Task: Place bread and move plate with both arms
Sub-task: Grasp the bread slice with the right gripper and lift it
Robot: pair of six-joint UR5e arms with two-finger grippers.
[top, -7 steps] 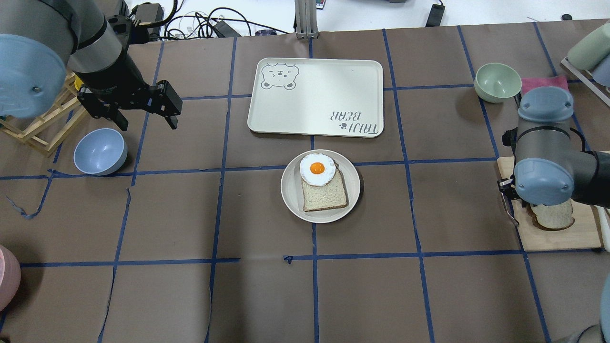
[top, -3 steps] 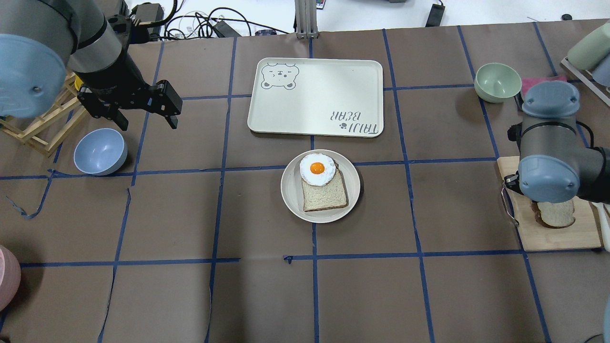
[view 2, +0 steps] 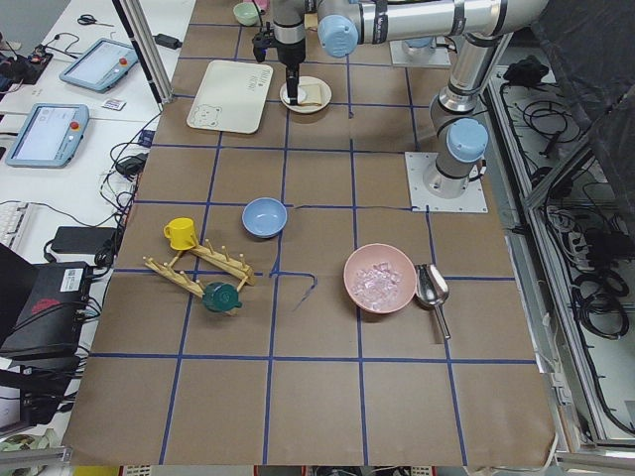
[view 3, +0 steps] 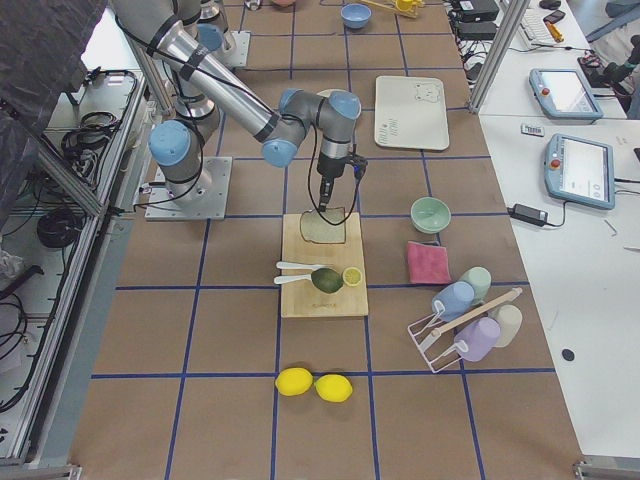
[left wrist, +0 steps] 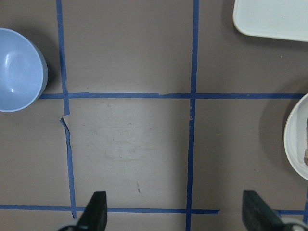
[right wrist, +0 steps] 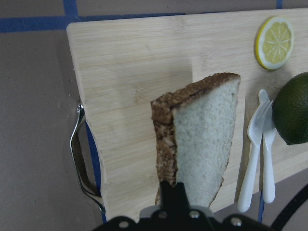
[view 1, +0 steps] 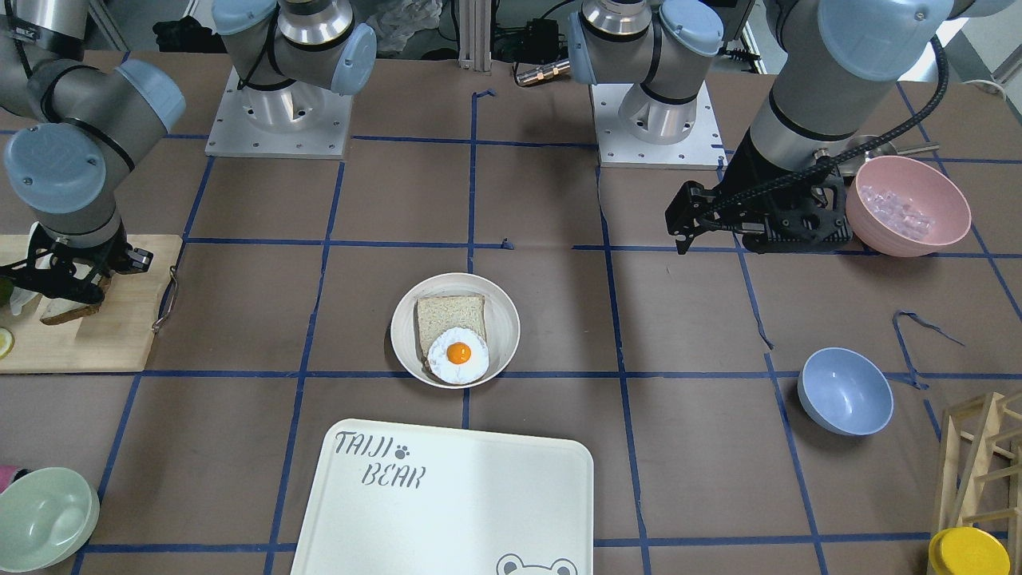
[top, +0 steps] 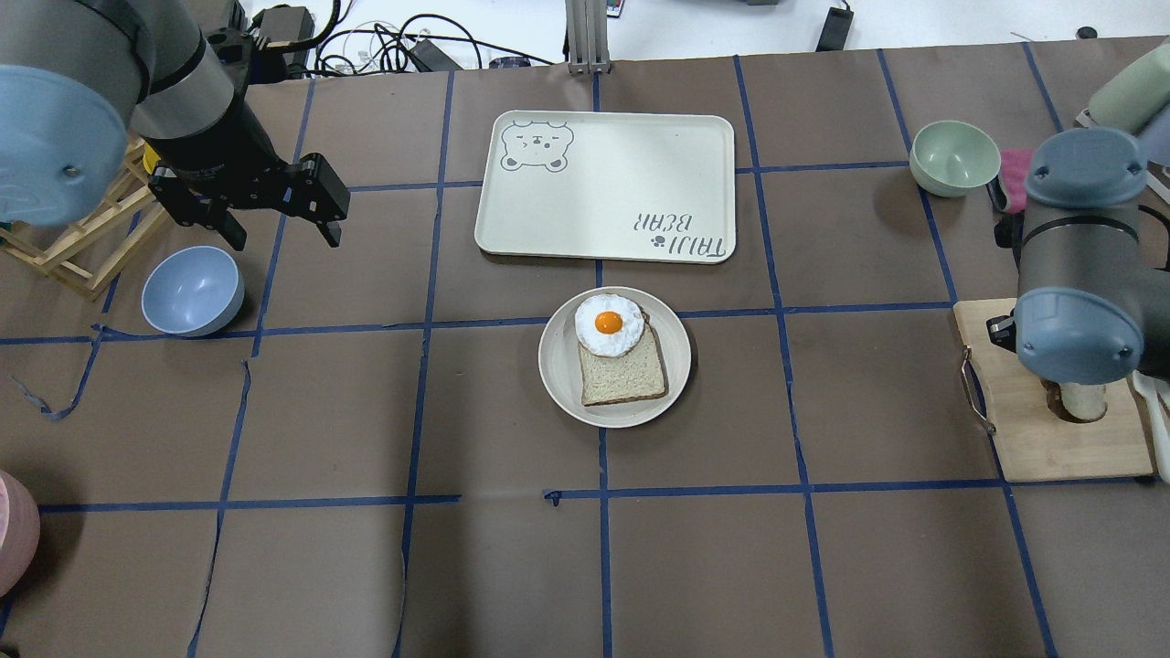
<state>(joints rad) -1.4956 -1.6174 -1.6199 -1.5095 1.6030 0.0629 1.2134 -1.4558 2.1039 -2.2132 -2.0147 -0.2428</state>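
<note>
1. The right claw pinches the bread by its lower end. One finger lies against the crust side, and the other shows right beside it.
2. The bread stands tilted on edge over the board at the table's right end. I cannot tell whether it touches the wood.
3. A fork, a lemon slice and a green fruit lie beside it on the board.
4. The left claw is spread wide and holds nothing. It hangs above bare table between the blue bowl and the plate.
5. The plate sits mid-table near the tray, well apart from both claws.
6. On the plate lies a squarer slice, with a fried egg overlapping one corner.
</note>
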